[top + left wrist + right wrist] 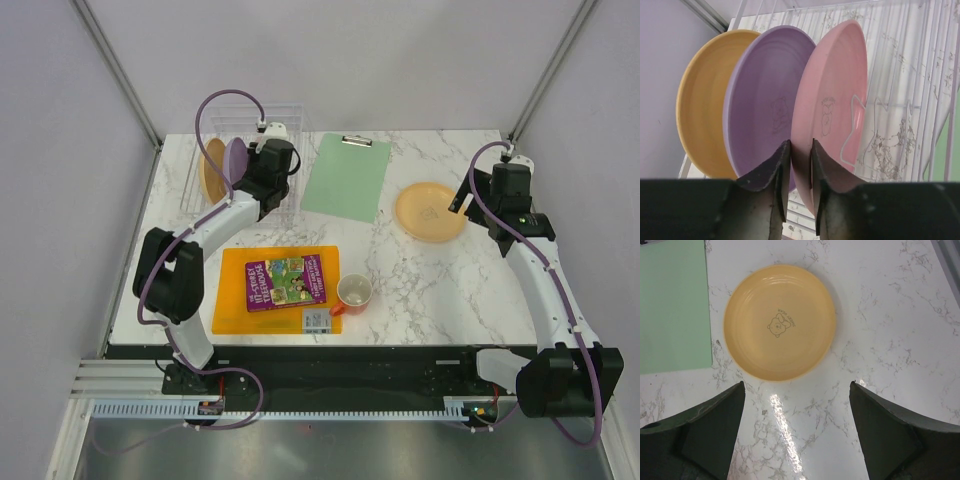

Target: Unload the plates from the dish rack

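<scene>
Plates (232, 160) stand on edge in the dish rack (292, 112), which sits on the marble table (430, 280) just left of the green clipboard (347, 177). In the left wrist view we count three there, side by side in the wire slots: a racked orange plate (702, 100) farthest from the clipboard, a lilac plate (765, 100) in the middle, and a pink plate (832, 100) nearest the clipboard, each overlapping the next. We see the left gripper (800, 145) reaching into the rack, its jaws drawn narrow and pinching the upper rim of the pink plate, one finger on each face. The pink plate is upright in its slot, tilted a little. A fourth, flat orange plate (780, 322) lies face up on the table to the right of the clipboard, near it but apart, with a small bear print at its centre. The right gripper (797, 387) hangs over the table on that plate's far side from the clipboard, jaws spread wide with only bare marble between them. Nearer the arm bases than the clipboard we see an orange cutting board (232, 300) carrying a purple book (287, 281), and an orange cup (354, 292) just beside the board.
</scene>
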You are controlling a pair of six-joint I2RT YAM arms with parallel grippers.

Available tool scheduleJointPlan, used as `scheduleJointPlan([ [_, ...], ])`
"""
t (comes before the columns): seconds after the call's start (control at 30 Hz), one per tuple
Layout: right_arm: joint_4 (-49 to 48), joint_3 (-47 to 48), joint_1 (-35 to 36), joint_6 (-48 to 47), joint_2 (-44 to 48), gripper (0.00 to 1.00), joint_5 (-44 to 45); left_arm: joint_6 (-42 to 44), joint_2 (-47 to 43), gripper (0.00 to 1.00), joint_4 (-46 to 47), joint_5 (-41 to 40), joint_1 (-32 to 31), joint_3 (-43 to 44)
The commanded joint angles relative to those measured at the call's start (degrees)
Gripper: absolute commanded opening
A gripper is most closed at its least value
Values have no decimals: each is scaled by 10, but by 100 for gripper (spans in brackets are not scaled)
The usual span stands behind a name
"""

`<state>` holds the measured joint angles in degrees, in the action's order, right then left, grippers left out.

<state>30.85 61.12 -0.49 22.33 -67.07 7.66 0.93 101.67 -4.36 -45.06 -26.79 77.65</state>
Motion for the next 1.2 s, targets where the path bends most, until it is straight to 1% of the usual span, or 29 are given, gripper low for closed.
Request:
scheduleJointPlan([
  [0.0, -8, -8, 1, -10, 6, 92, -2, -4, 3, 21, 7, -32, 2, 25],
  [0.03, -9, -9, 1, -9, 5, 92, -3, -4, 0, 15, 8, -35, 2, 25],
  [0.07, -10, -10, 1, -10, 4, 92, -4, -3, -1, 5, 8, -37, 2, 25],
  [0.1, -11, -11, 1, -9, 2, 92, -5, -4, -2, 2, 8, -42, 2, 25],
  [0.2, -11, -13, 1, -9, -3, 92, -10, 2, -2, 2, 8, -56, 0, 30],
  [0.33, -13, -15, 1, -9, -6, 92, -15, 21, 4, 2, 8, -107, -5, 44],
  [0.43, -15, -17, 1, -10, -6, 92, -18, 50, 12, 2, 19, -143, -15, 59],
  [0.53, -14, -16, 1, -11, -6, 92, -19, 107, 23, 2, 64, -193, -28, 69],
  [0.6, -14, -16, 1, -12, -5, 92, -22, 170, 30, 2, 127, -214, -39, 68],
  [0.63, -14, -15, 1, -11, -5, 92, -22, 200, 34, 2, 162, -240, -42, 66],
  [0.67, -14, -15, 1, -12, -5, 92, -24, 269, 41, 2, 198, -251, -48, 60],
  [0.7, -14, -15, 1, -11, -4, 92, -25, 306, 47, 2, 274, -260, -50, 58],
  [0.73, -14, -15, 1, -12, -4, 92, -26, 343, 52, 2, 314, -277, -52, 57],
  [0.77, -14, -15, 1, -13, -4, 92, -27, 428, 61, 2, 357, -283, -57, 51],
  [0.8, -13, -14, 1, -12, -3, 92, -28, 477, 65, 2, 472, -293, -59, 47],
  [0.83, -13, -14, 1, -12, -3, 92, -30, 528, 71, 2, 528, -292, -61, 44],
  [0.87, -13, -13, 1, -11, -3, 92, -31, 639, 76, 2, 595, -289, -66, 38],
  [0.9, -12, -13, 1, -11, -3, 92, -32, 699, 95, 2, 663, -289, -68, 40],
  [0.93, -11, -12, 1, -12, -2, 92, -34, 760, 105, 2, 799, -289, -71, 51],
  [0.97, -11, -9, 1, -11, -1, 92, -34, 871, 118, 2, 856, -288, -72, 62],
  [1.0, -9, -8, 1, -11, 1, 92, -35, 921, 138, 2, 904, -289, -72, 74],
  [1.03, -8, -6, 1, -11, 2, 92, -36, 993, 148, 2, 975, -291, -73, 100],
  [1.1, -4, -3, 1, -11, 4, 92, -39, 1018, 148, 2, 988, -305, -75, 111],
  [1.17, -2, 4, 1, -11, 9, 92, -44, 1003, 132, 2, 974, -313, -85, 103],
])
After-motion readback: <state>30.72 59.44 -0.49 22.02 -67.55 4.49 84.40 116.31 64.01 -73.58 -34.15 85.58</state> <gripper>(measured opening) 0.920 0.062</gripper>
